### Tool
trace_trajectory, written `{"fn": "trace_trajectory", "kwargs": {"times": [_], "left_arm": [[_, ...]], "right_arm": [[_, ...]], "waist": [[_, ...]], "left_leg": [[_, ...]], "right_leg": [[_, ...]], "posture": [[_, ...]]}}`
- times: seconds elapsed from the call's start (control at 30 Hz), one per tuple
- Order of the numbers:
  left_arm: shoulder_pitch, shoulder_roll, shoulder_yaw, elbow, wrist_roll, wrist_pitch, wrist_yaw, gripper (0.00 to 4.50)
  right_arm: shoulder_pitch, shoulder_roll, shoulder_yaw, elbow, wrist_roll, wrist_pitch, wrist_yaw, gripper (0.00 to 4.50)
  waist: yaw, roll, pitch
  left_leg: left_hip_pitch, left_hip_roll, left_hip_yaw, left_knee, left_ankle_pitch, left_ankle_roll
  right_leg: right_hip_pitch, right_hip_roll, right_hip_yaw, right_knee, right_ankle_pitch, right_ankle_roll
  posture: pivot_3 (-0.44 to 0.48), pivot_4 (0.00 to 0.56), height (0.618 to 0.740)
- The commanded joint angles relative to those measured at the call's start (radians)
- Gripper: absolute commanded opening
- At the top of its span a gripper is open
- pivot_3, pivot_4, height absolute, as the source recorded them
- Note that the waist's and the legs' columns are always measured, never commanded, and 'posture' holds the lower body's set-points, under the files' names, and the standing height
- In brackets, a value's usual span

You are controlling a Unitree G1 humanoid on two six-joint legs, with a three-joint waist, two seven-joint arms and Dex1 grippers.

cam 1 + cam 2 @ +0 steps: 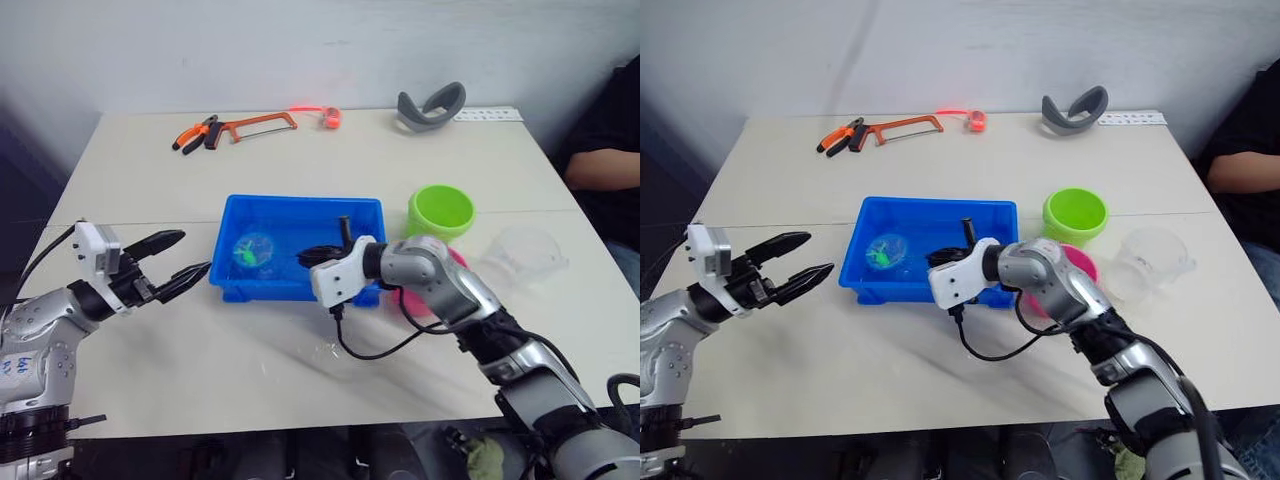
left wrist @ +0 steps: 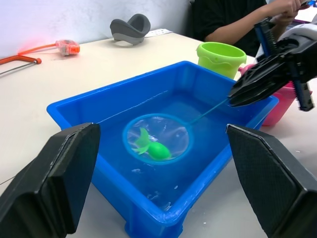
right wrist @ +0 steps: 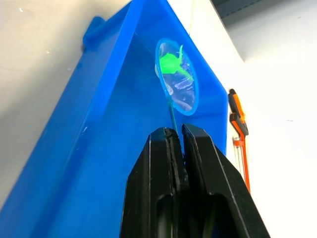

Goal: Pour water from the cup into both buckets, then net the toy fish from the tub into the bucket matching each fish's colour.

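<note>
Inside net (image 2: 157, 139), bright-green fish (image 2: 156, 148).

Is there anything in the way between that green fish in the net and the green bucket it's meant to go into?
The tub's wall stands between them. The green fish lies in the net inside the tub; the right gripper holds the net's handle. The tub's rim separates it from the green bucket, which stands just outside the tub's far right corner.

Head pair looks down and forward over the bench (image 1: 300, 160), both eyes sharing the tub (image 1: 290, 210) at centre. Left wrist camera peers between its wide-set jaws, close on the tub, net (image 2: 157, 139) dead ahead. Right wrist camera sits tight behind its pinched jaws, net just beyond.
</note>
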Motion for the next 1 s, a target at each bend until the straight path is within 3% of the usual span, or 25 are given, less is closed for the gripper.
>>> {"fn": "trace_trajectory", "kwargs": {"times": [0.03, 0.37, 0.63, 0.8, 1.0], "left_arm": [[-0.039, -0.006, -0.015, 0.021, 0.006, -0.034, -0.021, 4.41], [-0.166, -0.063, -0.100, 0.114, 0.026, -0.073, -0.057, 4.41], [-0.212, -0.116, -0.139, 0.161, 0.039, -0.099, -0.079, 4.41], [-0.225, -0.147, -0.154, 0.176, 0.042, -0.112, -0.079, 4.41], [-0.233, -0.184, -0.165, 0.181, 0.044, -0.123, -0.069, 4.41]], "right_arm": [[0.034, -0.051, -0.084, -0.109, 0.061, 0.012, 0.006, 0.00], [0.235, -0.293, -0.390, -0.273, 0.197, 0.057, 0.018, 0.00], [0.385, -0.478, -0.626, -0.176, 0.225, 0.029, -0.012, 0.00], [0.389, -0.568, -0.631, -0.031, 0.073, -0.064, -0.131, 0.00], [0.360, -0.728, -0.501, 0.102, -0.339, -0.260, -0.441, 0.00]], "waist": [[0.003, 0.000, 0.000], [0.016, 0.000, 0.000], [0.029, -0.001, 0.000], [0.028, -0.001, 0.000], [0.027, 0.000, 0.000]], "left_leg": [[0.000, 0.000, 0.000, 0.000, 0.000, 0.000], [0.000, -0.001, 0.000, 0.000, 0.000, 0.000], [0.000, -0.001, 0.002, 0.000, 0.000, 0.001], [0.001, -0.001, 0.002, 0.000, 0.000, 0.001], [0.000, -0.001, 0.002, 0.000, 0.000, 0.001]], "right_leg": [[0.000, 0.000, 0.000, 0.000, 0.000, 0.000], [0.001, 0.001, -0.001, -0.001, 0.000, 0.000], [0.001, 0.001, -0.001, -0.001, 0.000, 0.000], [0.001, 0.001, -0.001, 0.000, 0.000, 0.000], [0.001, 0.001, 0.000, 0.000, 0.000, 0.000]], "posture": [[0.000, 0.150, 0.740], [0.000, 0.150, 0.740], [0.000, 0.150, 0.740], [0.000, 0.150, 0.740], [0.000, 0.150, 0.740]]}}
